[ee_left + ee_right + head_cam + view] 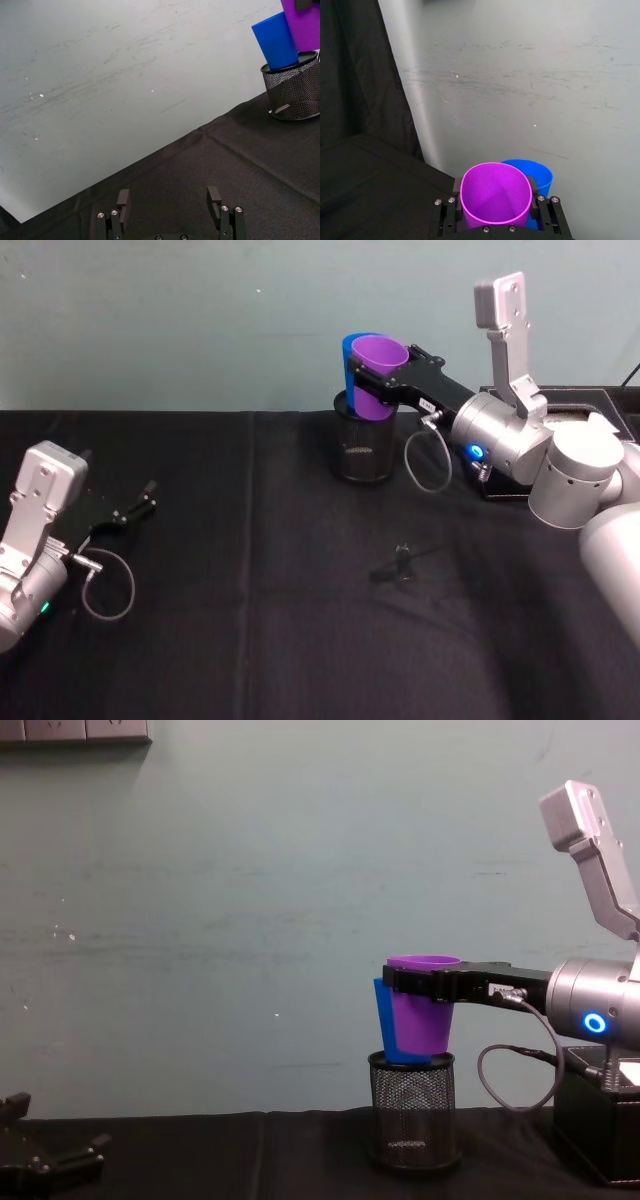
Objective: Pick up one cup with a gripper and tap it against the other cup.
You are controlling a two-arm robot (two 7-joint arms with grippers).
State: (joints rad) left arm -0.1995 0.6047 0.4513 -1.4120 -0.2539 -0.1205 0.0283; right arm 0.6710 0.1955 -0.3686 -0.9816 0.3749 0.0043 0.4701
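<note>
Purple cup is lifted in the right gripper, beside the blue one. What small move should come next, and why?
Probably a short sideways nudge of the purple cup into the blue cup. The right gripper has its jaws shut on the purple cup above the mesh holder, which holds the blue cup. The cups are side by side, but contact is unclear. The left gripper lies parked, open.

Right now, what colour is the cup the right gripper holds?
The cup is purple, clearest in the right wrist view.
</note>
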